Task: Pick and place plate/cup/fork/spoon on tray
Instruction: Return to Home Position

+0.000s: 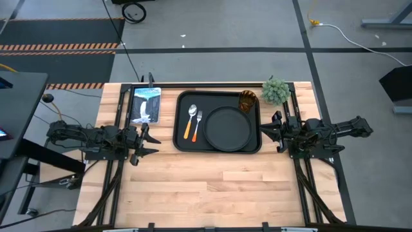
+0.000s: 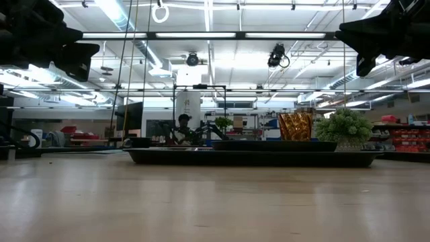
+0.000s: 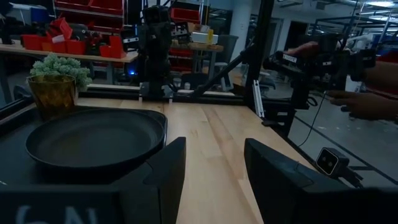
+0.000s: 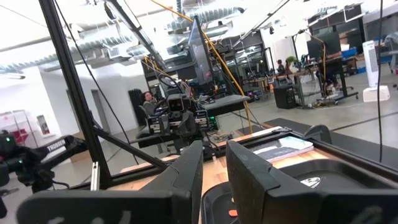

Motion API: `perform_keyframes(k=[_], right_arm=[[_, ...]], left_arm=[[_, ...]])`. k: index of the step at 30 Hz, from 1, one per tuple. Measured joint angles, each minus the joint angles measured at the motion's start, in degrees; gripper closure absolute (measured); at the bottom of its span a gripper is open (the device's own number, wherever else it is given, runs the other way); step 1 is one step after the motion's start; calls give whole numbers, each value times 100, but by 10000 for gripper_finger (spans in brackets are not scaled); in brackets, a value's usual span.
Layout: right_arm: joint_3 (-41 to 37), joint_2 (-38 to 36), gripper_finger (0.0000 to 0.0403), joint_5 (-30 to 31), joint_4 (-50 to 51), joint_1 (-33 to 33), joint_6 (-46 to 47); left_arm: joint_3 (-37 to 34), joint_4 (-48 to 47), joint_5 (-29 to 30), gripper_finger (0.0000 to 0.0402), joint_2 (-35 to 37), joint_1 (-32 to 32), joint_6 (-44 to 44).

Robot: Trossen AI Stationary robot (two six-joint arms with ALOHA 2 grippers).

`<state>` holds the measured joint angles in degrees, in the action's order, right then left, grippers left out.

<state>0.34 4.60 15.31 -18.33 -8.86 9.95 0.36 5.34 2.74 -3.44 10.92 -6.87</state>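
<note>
**Already loaded: all four pieces sit on the tray, both my grippers empty**

Overhead, the black rectangular tray point(image 1: 182, 122) lies at the table's far middle. Inside it the round plate point(image 1: 227, 127) fills the right half, the spoon point(image 1: 190, 120) and fork point(image 1: 197, 124) lie side by side in the left half, and the amber cup point(image 1: 248, 101) stands upright in the far right corner. A potted plant point(image 1: 275, 91) stands just outside that corner, and a printed card point(image 1: 145, 104) lies left of the tray. My left gripper point(image 1: 150, 142) waits left of the tray, fingers spread, holding nothing. My right gripper point(image 1: 277, 132) waits just beside the tray's right edge.

At table level, the cup point(image 2: 295, 126) rises above the tray's rim point(image 2: 252, 157), with the plant point(image 2: 344, 128) close beside it.

From my left wrist, my fingers point(image 3: 166, 168) stand apart, facing the plate point(image 3: 93, 138).

From my right wrist, my fingers point(image 4: 191, 169) show a narrow gap with nothing between them.

I judge the task essentially done. The main risk is my right arm, being so close: a careless swing could nudge the tray or tip the cup.
</note>
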Motion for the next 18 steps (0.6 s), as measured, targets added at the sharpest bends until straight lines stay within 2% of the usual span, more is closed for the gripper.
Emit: perform_keyframes(k=[8, 13, 16, 18], right_arm=[[0, -26, 325, 74, 621, 2, 310], [1, -165, 325, 827, 1433, 28, 1222], [2, -218, 325, 1243, 1411, 122, 1949], [2, -321, 325, 1261, 1425, 192, 2335]], left_arm=[[0, -2, 0, 230, -2, 0, 0], [0, -2, 0, 230, -2, 2, 0], [0, 0, -2, 230, -2, 2, 0], [0, -2, -3, 230, -2, 2, 0]])
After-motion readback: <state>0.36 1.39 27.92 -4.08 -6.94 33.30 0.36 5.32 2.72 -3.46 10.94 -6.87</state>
